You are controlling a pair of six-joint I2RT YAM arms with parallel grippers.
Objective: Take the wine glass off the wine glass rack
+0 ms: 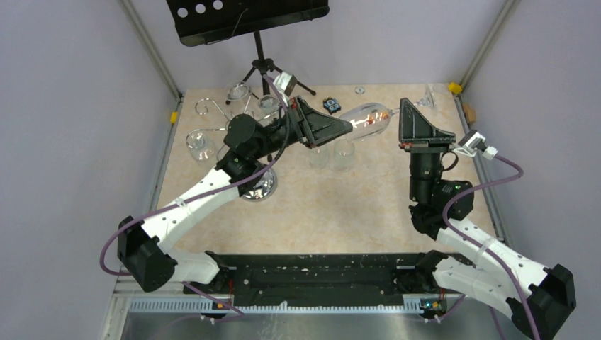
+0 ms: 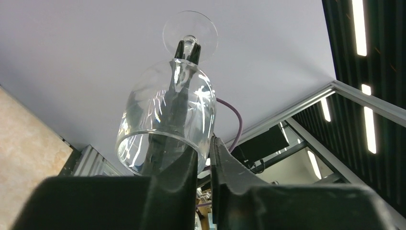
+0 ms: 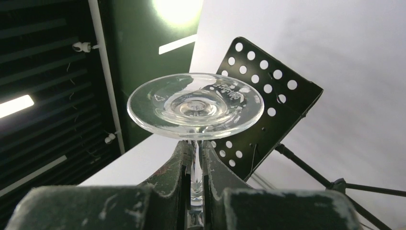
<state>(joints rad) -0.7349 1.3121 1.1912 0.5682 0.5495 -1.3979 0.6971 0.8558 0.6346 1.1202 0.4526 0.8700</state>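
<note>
"While both arms share one load, what worries you most?"

"Nearest, the white left arm lies across the round mirrored base of the shiny chrome wire rack. A careless swing could topple it. Beyond that, the clear stemmed wine glass is already off the rack, lying sideways in the air above the beige surface, to the rack's right."

"Held how?"

"The left pincer is closing on the bowl's wall, one finger inside. The right pincer is pressed onto the stem just under the foot. If the arms pull out of step, I judge the stem snaps or the rim chips."

"Farther back?"

"Other clear glasses cluster by the rack's curled arms, with the black perforated music stand behind. A wide retreat could strike them."
</note>
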